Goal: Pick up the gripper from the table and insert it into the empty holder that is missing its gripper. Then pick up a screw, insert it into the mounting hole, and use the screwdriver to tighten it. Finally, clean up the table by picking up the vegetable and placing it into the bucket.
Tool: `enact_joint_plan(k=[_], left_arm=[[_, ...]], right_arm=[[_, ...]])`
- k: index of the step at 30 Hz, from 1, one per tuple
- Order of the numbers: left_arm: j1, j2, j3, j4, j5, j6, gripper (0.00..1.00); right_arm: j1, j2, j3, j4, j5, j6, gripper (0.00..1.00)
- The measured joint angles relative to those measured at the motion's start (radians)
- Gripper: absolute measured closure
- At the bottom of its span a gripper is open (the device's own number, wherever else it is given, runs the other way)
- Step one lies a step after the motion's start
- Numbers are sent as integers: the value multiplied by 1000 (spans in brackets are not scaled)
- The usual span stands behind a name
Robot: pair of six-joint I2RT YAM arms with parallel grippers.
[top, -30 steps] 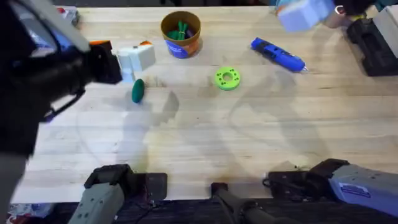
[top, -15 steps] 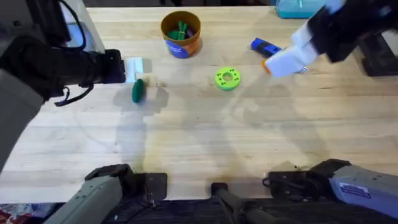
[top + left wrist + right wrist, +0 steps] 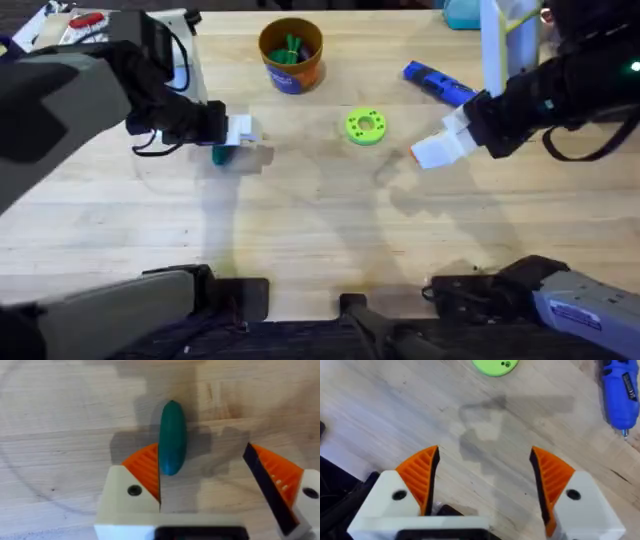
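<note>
while the left gripper [image 3: 202, 480] straddles the vegetable [image 3: 172, 437], jaws wide open.
vegetable lies on the worktop [image 3: 320, 230], upper left, touching one pad; right gripper [image 3: 485, 480] open, empty, centre right.

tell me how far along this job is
Cleanup stage, it seems. The screwdriver lies on the table. The left gripper is open around the vegetable, one pad beside it, not closed. Left: grip it and drop it in the bucket. The right gripper is open and empty.
</note>
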Motion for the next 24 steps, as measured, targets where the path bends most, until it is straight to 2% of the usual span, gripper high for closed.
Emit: enact_joint_plan(k=[6,24], left_arm=[[1,49,0,-8,-53,0,13],[1,49,0,-8,-53,0,13]], right_arm=[[0,0,-1,-2,0,0,5],[0,0,-1,-2,0,0,5]])
